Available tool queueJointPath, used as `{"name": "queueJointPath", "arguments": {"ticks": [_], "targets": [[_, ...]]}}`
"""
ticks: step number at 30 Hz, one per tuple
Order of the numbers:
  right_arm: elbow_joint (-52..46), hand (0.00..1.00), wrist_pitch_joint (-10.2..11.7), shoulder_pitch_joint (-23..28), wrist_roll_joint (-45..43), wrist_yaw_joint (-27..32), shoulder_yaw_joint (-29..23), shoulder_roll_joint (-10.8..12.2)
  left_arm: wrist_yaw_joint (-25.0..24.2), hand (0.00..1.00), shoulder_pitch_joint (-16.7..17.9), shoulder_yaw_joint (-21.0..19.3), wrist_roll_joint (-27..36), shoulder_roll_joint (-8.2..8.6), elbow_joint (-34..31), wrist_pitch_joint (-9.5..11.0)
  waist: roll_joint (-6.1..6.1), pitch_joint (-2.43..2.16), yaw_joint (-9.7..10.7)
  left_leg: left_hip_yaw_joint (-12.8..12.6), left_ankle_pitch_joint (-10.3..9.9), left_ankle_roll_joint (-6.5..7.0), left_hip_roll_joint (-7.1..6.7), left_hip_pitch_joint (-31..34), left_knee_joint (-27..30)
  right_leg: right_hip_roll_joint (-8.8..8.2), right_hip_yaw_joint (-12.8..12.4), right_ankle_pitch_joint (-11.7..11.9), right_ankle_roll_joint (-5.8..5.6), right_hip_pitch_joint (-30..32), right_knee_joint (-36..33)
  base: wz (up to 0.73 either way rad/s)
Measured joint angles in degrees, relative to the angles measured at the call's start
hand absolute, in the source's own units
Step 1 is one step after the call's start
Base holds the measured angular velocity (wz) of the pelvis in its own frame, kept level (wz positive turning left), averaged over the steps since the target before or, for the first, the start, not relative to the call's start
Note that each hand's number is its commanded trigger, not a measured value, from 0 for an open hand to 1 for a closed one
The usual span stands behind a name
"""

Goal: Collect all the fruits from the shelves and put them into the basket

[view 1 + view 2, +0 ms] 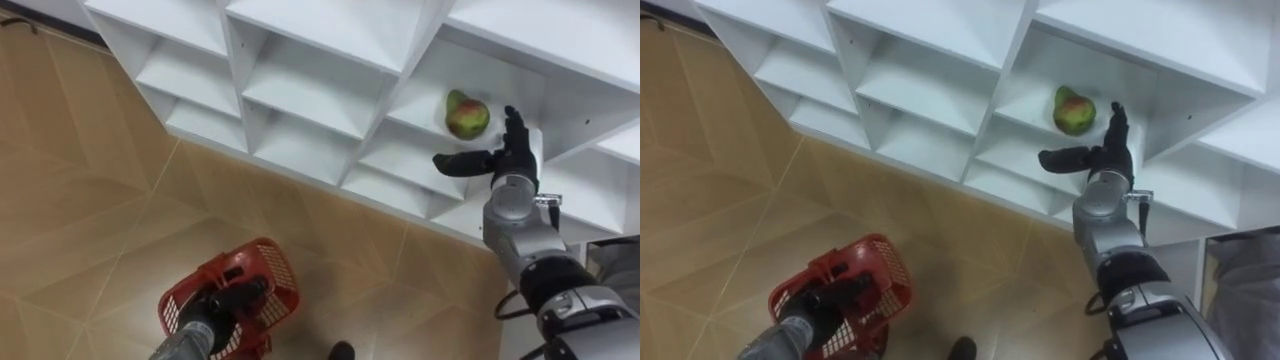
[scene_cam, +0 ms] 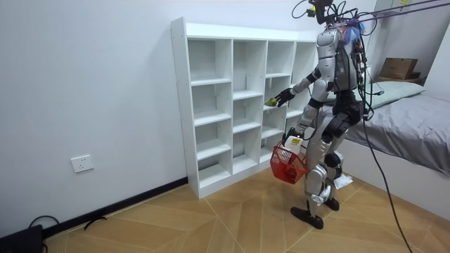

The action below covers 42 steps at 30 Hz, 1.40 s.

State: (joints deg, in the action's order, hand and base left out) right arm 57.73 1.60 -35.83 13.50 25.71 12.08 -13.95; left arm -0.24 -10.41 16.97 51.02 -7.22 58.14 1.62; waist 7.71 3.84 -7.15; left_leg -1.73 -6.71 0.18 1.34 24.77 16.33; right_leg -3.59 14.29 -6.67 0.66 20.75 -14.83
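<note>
A green-and-red pear (image 1: 466, 116) (image 1: 1073, 111) lies on a shelf of the white closet (image 1: 330, 90) (image 2: 232, 105). My right hand (image 1: 505, 152) (image 1: 1102, 152) is held open just in front of that compartment, thumb spread to the left, a little short of the pear and not touching it. My left hand (image 1: 232, 302) (image 1: 825, 303) hangs low, shut on the handle of a red mesh basket (image 1: 258, 282) (image 1: 862, 275) (image 2: 287, 163). In the room view I stand facing the closet, right arm stretched toward a middle shelf.
The closet's other compartments in view hold nothing. Wood floor (image 1: 90, 230) spreads below. In the room view a bed (image 2: 411, 130) stands behind me at the right, with a cardboard box (image 2: 398, 67) beyond it.
</note>
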Motion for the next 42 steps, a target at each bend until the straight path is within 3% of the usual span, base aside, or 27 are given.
{"name": "queueJointPath", "arguments": {"ticks": [12, 25, 42], "targets": [[-0.1, 0.0, 0.3, -3.3, -0.1, -0.2, -0.5, -0.4, -0.2, 1.0, -0.1, 1.1, 0.0, 0.96, 0.0, 0.4, 0.05, -0.04, 0.2, 0.0, 0.1, 0.08, -0.06, 0.3, 0.3, -0.11, 0.0, 0.0, 0.0, 0.4, -0.3, 0.0], [-0.1, 0.0, 0.3, -3.6, -0.1, 1.0, -2.1, -0.6, -0.3, 1.0, 0.4, 3.5, 0.0, 1.21, 0.0, 0.4, 0.05, -0.04, -0.2, 0.0, 0.6, 0.11, -0.18, -0.3, 0.2, -0.31, -0.2, 0.0, 0.0, 0.3, -1.3, 0.0], [0.1, 0.0, 0.3, -3.6, -0.1, 1.6, -2.1, -0.6, -0.3, 1.0, 0.1, 3.5, -0.1, 1.3, 0.4, 0.5, 0.2, 0.06, -1.0, 0.1, 0.8, 0.07, -0.17, 0.2, 0.0, -0.45, -0.1, 0.0, 0.02, 1.3, -2.0, 0.0]]}}
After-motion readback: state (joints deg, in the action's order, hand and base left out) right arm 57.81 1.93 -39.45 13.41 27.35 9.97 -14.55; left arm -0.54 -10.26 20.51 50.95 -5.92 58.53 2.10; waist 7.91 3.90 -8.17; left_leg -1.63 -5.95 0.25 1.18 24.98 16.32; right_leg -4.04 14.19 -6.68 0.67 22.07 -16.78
